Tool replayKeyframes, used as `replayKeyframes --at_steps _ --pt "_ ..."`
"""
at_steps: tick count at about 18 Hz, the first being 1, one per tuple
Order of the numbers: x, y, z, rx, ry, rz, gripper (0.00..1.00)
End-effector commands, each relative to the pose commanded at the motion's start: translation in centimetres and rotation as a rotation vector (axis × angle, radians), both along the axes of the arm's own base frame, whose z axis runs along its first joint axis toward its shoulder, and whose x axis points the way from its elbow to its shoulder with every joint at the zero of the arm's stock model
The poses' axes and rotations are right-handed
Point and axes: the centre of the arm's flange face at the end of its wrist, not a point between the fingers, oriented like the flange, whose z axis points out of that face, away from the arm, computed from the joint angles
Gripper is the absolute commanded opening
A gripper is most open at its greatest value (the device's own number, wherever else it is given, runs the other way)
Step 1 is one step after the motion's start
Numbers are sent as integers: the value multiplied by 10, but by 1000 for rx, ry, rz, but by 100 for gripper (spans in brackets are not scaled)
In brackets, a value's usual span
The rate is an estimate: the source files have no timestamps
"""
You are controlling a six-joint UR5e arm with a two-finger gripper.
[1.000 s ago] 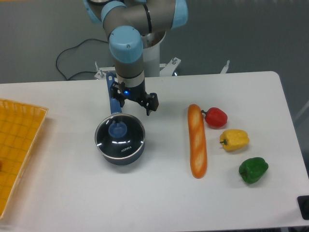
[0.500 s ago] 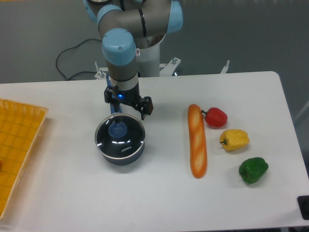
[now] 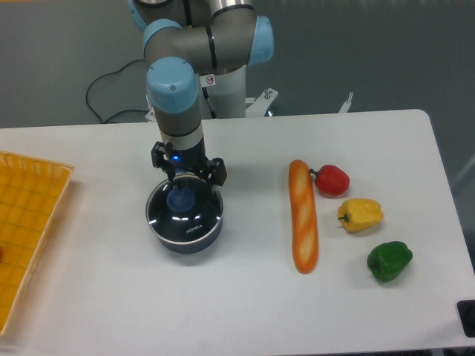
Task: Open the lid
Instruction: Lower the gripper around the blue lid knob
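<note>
The white table (image 3: pixel 245 297) carries an orange tray (image 3: pixel 26 237) at its left edge. The pan (image 3: pixel 185 230) sits left of centre, with the lid (image 3: pixel 189 215) seated on it. A bread loaf (image 3: pixel 303 216) lies to the right beside 3 peppers (image 3: pixel 361 215). The claw (image 3: pixel 187 176) hangs over the rear of the lid, directly behind the blue knob (image 3: pixel 179 199). It is wide open, and contact with the lid is unclear.

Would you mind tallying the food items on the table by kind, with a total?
Peppers: 3, namely red, yellow, green
Baguette: 1
Total: 4
</note>
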Motion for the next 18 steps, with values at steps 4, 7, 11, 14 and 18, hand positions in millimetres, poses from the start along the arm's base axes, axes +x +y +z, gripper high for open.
replayKeyframes --at_steps 4,7,11,14,18 --pt "7 5 -5 -8 -4 3 100" --pt "1 15 -3 -2 -1 11 100" --pt "-3 21 -2 3 1 23 100" --pt "-4 21 0 6 4 25 100" --pt "-5 22 0 8 5 26 100"
